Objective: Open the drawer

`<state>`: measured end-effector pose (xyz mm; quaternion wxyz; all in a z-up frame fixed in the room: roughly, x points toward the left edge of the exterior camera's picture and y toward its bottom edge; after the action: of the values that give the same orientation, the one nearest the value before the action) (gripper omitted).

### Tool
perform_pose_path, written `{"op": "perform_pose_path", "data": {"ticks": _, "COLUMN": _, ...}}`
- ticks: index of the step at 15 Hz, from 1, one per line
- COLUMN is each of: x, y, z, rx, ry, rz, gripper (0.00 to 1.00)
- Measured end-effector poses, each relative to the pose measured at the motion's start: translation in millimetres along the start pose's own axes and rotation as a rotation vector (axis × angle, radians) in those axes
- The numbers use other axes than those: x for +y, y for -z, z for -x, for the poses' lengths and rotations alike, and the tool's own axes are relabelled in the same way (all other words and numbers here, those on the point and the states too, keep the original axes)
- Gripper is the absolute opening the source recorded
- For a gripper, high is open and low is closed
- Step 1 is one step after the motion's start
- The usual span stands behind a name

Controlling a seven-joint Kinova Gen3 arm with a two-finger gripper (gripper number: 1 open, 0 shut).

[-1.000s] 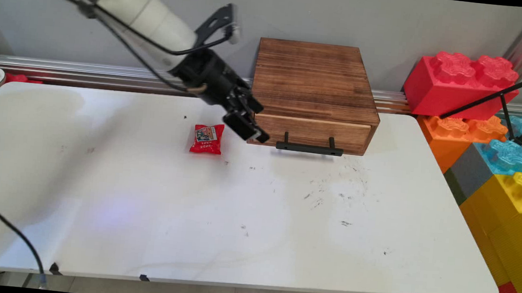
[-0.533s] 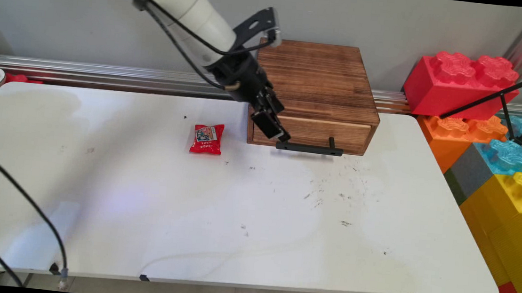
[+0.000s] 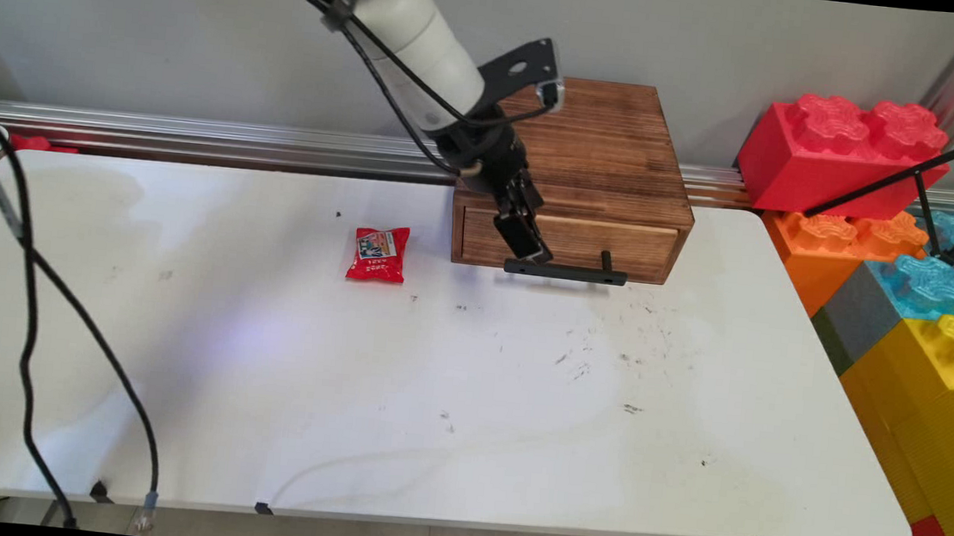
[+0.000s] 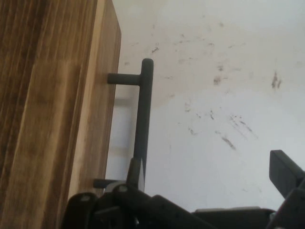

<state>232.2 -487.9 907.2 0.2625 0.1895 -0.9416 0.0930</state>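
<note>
Hand: my hand (image 3: 531, 242) is spread wide and holds nothing. In the hand view one finger (image 4: 135, 171) lies over the near end of the handle (image 4: 143, 114), and the other finger (image 4: 285, 172) stands well off over bare surface.
Contact: I cannot tell whether that near finger touches the bar or only sits in front of it.
Handle: a black bar (image 3: 565, 270) on two short posts, low on the drawer (image 3: 566, 239). The hand is at its left end.
Drawer: I see it flush with the front of the wooden box (image 3: 592, 140), which stands at the far edge of the surface (image 3: 431, 402).
Room: in front of the box the surface is bare apart from scuff marks.
Neighbours: a red packet (image 3: 378, 253) lies near, left of the box. Big toy bricks (image 3: 850, 154) are stacked well apart on the right.
Cable: a black cable (image 3: 33, 307) hangs over the near left corner.
</note>
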Motion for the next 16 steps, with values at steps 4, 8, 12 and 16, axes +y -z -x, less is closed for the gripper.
{"op": "perform_pose_path", "data": {"ticks": 4, "x": -2.4, "y": -20.1, "z": -8.8, "rx": -0.020, "ry": -0.033, "rz": -0.005, "gripper": 1.00}}
{"op": "perform_pose_path", "data": {"ticks": 8, "x": -4.5, "y": -39.8, "z": -11.4, "rx": -0.035, "ry": -0.060, "rz": -0.011, "gripper": 1.00}}
{"op": "perform_pose_path", "data": {"ticks": 12, "x": -4.9, "y": -59.5, "z": -12.8, "rx": -0.042, "ry": -0.082, "rz": -0.016, "gripper": 1.00}}
{"op": "perform_pose_path", "data": {"ticks": 16, "x": -5.4, "y": -73.6, "z": -13.1, "rx": -0.048, "ry": -0.094, "rz": -0.021, "gripper": 1.00}}
